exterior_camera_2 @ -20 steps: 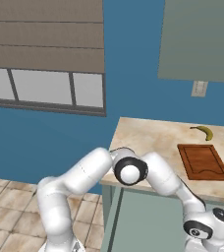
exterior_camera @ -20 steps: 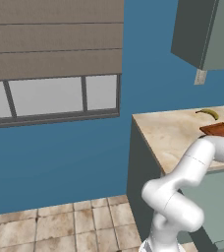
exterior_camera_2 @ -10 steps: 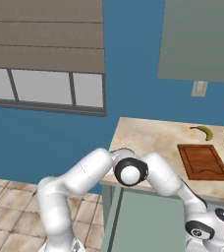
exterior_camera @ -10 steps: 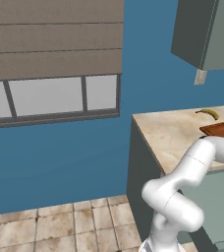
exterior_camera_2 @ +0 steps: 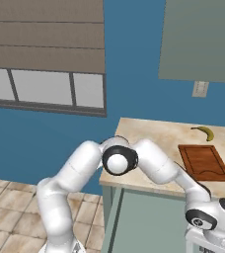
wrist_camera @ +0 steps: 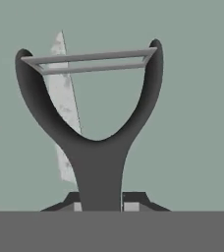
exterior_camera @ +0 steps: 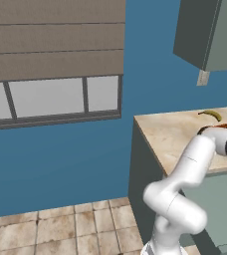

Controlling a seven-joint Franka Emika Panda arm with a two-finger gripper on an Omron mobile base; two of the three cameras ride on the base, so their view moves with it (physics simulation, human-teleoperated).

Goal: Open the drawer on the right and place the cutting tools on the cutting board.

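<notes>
The tool (wrist_camera: pixel 98 206) shows at the bottom centre of the hand view, its two small dark fingertips (wrist_camera: pixel 133 199) standing close on either side of the handle of a dark Y-shaped peeler (wrist_camera: pixel 92 138); they look closed on that handle, with no gap visible between tip and handle. The peeler's stem rises from between the tips to the middle of the frame, where it forks into two curved arms that reach toward the upper left and upper right, joined across the top by a thin grey metal blade (wrist_camera: pixel 87 62). Behind the left arm of the fork a pale, narrow knife blade (wrist_camera: pixel 65 106) runs from the upper left down toward the lower left, partly hidden by the peeler, over a flat grey-green surface. In the right base view the cutting board (exterior_camera_2: pixel 204 162) lies flat at the right side of the beige counter (exterior_camera_2: pixel 149 148), with a banana (exterior_camera_2: pixel 204 132) just beyond it toward the blue wall. In the left base view the banana (exterior_camera: pixel 211 115) lies at the right of the frame on the counter (exterior_camera: pixel 175 134), and the white arm crosses in front of the counter's edge.
</notes>
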